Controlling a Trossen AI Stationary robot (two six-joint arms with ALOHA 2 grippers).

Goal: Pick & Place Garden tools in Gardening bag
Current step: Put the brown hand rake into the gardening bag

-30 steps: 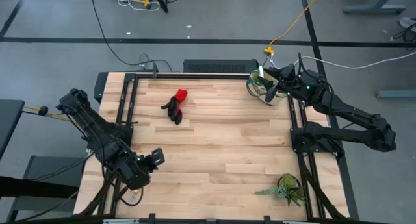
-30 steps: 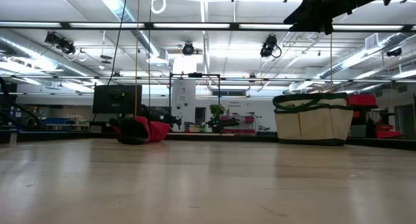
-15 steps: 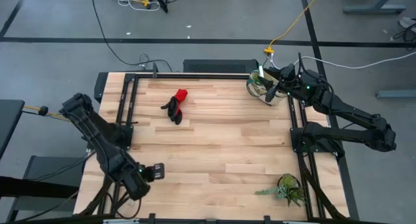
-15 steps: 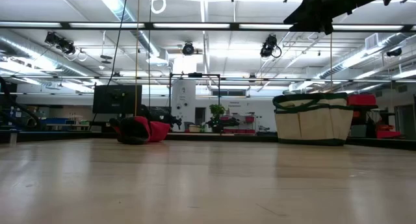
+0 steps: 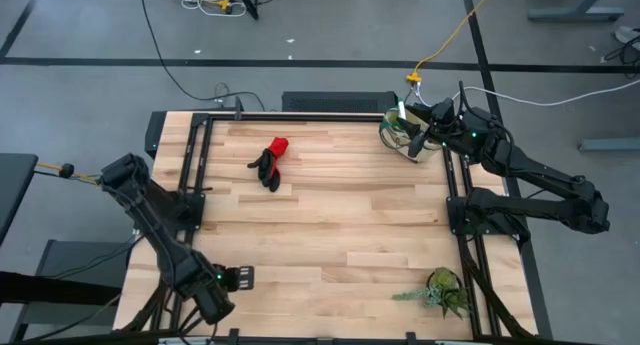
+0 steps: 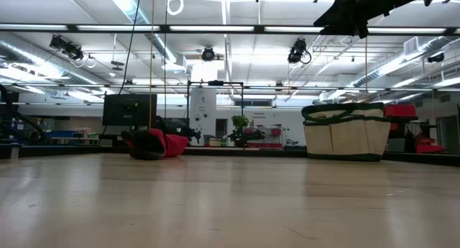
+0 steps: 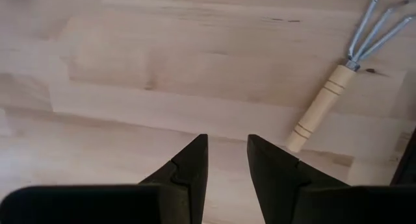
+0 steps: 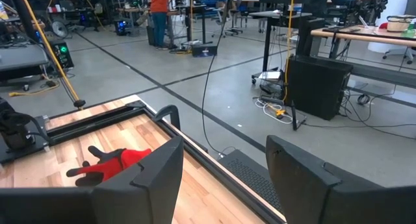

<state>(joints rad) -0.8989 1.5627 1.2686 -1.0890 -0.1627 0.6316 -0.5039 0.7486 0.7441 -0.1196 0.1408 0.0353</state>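
On the wooden table [image 5: 330, 215], your left gripper [image 7: 226, 160], fingers apart and empty, hovered beside the little rake [image 7: 338, 81]; next, grab its handle. Your right gripper [image 8: 224, 160] waited open over the gardening bag [image 6: 345, 130].

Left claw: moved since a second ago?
Yes. The left claw slid down the picture along the table, away from the gloves, toward the near edge.

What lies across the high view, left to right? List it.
Left gripper → red-and-black gloves → gardening bag, with the right gripper over it → leafy plant.
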